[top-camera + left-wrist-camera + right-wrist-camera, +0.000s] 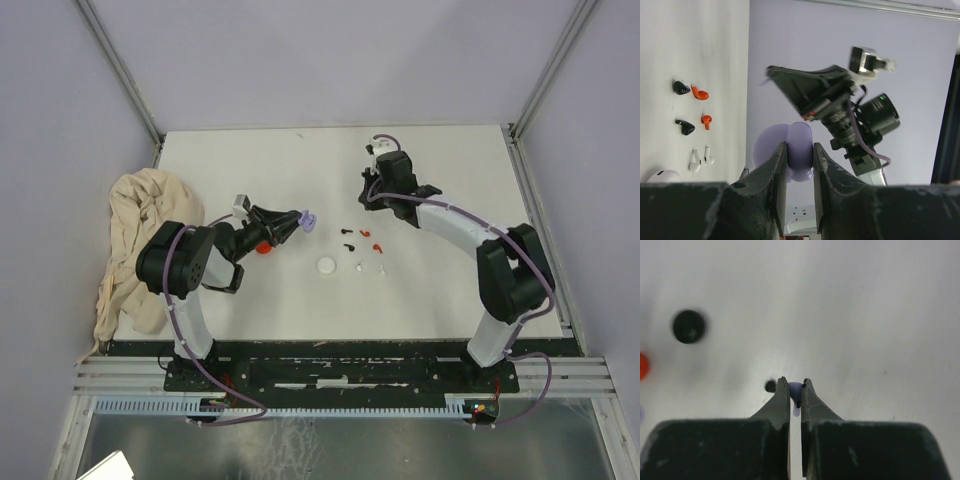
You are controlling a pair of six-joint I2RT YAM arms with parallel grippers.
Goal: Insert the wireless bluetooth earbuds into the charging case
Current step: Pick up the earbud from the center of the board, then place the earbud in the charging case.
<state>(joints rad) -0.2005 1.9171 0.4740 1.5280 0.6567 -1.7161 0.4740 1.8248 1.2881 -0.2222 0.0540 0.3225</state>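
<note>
From above, the left gripper (300,223) is holding the lilac charging case (309,221) out toward the middle of the table (450,290). The right gripper (370,192) is hanging to the case's right and a little farther back. The loose black, red and white earbuds (362,248) are lying nearer the arms. The case therefore lies to the left of the right arm's pincer.

Through the left wrist camera, the left gripper (800,146) is clamping the lilac charging case (801,134) by its two flat sides. The jaws are standing only as wide as the case, and the lid (769,150) is hanging open to one side. The right gripper (771,71) is showing beyond the case, apart from it.

Through the right wrist camera, the right gripper (795,384) is pinching a lilac earbud (795,388) at its very tips, the jaws almost together. The bud's stem seems to be running back along the fingers. A black disc (689,326) is lying well apart on the table below.
</note>
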